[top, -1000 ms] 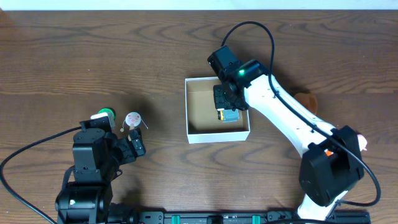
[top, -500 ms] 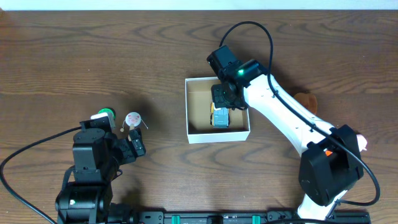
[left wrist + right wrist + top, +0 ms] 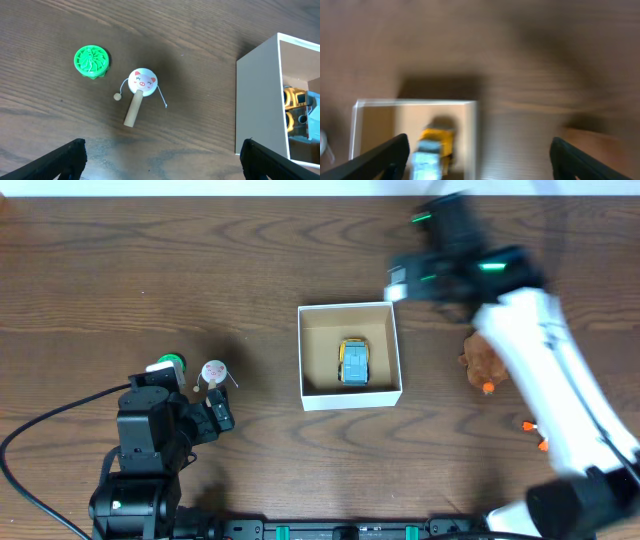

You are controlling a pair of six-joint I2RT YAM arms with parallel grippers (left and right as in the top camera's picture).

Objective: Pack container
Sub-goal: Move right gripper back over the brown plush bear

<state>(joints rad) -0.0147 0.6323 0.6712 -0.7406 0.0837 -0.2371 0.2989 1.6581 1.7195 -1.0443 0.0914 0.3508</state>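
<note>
The container (image 3: 350, 398), a white square box with a tan inside, stands mid-table. A yellow and blue toy car (image 3: 354, 362) lies inside it. My right gripper (image 3: 398, 283) is open and empty, blurred with motion, above the table just beyond the box's far right corner. In the right wrist view the box (image 3: 415, 103) and the car (image 3: 432, 152) show blurred between the open fingers (image 3: 480, 160). My left gripper (image 3: 215, 415) is open and empty at the left; its view (image 3: 162, 162) shows the box wall (image 3: 260, 100) and the car (image 3: 300, 112).
A green ridged disc (image 3: 170, 364) (image 3: 91, 61) and a pig-face drum rattle (image 3: 213, 370) (image 3: 141, 82) lie just ahead of the left gripper. A brown plush toy (image 3: 483, 360) lies right of the box. The orange feet of a toy show at the right front.
My right gripper has let go of the toy car, which now lies in the box, and the arm has swung up and away to the right. The left arm has not moved.
</note>
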